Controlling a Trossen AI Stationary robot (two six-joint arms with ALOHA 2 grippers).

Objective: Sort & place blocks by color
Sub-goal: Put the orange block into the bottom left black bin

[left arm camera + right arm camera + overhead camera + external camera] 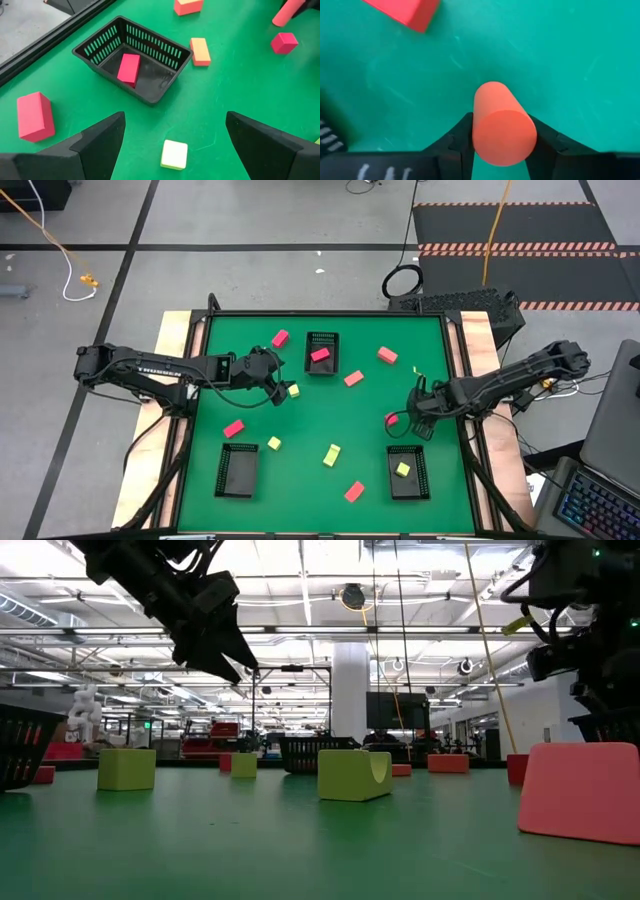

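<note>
**A:** Going left to right on the overhead. Left gripper (275, 373) hangs over the mat around 10 o'clock from table centre, jaws spread as wide as they go, holding nothing. A yellow-green block (174, 154) sits on the mat right between its fingers in the wrist cam, with another yellow-green block (273, 443) lower down at 8 o'clock. The top tray (322, 353) at 12 o'clock already has a magenta block (320, 355) in it.

**B:** And the right one?

**A:** Right gripper (504, 146) is over at 3 o'clock, jaws closed in against both sides of a coral cylinder (503, 125).

**B:** Round piece between flat fingers, hmm.

**A:** Yeah, my guess is it could roll or squirt out on the lift if the pinch isn't centred. Also the bottom-right tray (409, 472) at 5 o'clock holds yellow-green, so dropping coral there would mis-sort it.
</note>
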